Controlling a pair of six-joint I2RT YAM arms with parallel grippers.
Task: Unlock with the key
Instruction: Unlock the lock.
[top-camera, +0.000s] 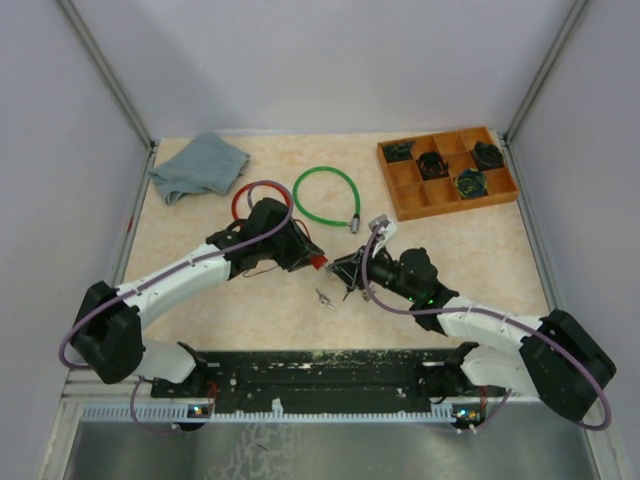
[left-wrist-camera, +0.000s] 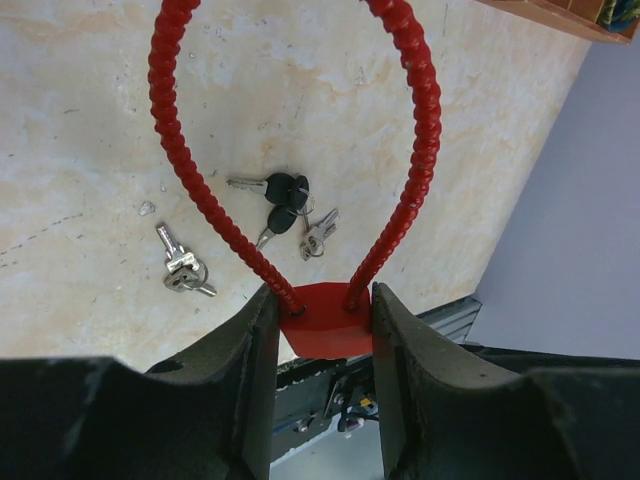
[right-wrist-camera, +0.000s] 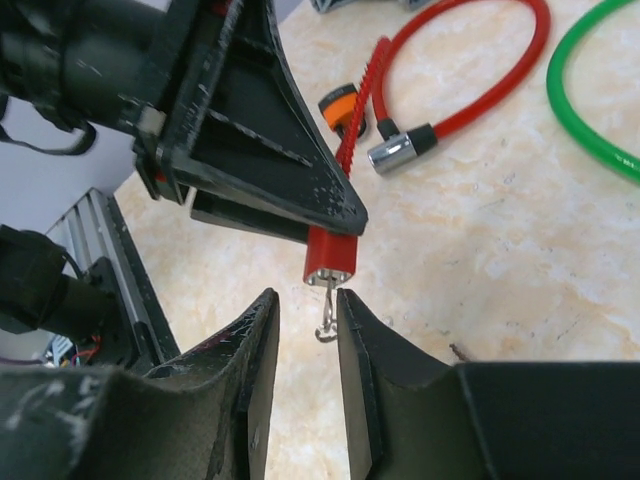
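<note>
My left gripper (left-wrist-camera: 322, 300) is shut on the body of a small red lock (left-wrist-camera: 327, 325), whose red ribbed cable shackle (left-wrist-camera: 421, 150) loops up and away from the fingers. In the right wrist view the lock's bottom face (right-wrist-camera: 330, 262) points at my right gripper (right-wrist-camera: 306, 297). A silver key (right-wrist-camera: 327, 312) sticks out of that face. The right jaws stand open on either side of the key, which hangs close to the right finger. From above, both grippers meet mid-table at the lock (top-camera: 318, 262).
Loose keys (left-wrist-camera: 285, 195) and silver key bunches (left-wrist-camera: 182, 268) lie on the table below the lock. A green cable lock (top-camera: 325, 195), a red cable lock (right-wrist-camera: 470, 90), a grey cloth (top-camera: 200, 165) and a wooden compartment tray (top-camera: 400, 195) sit farther back.
</note>
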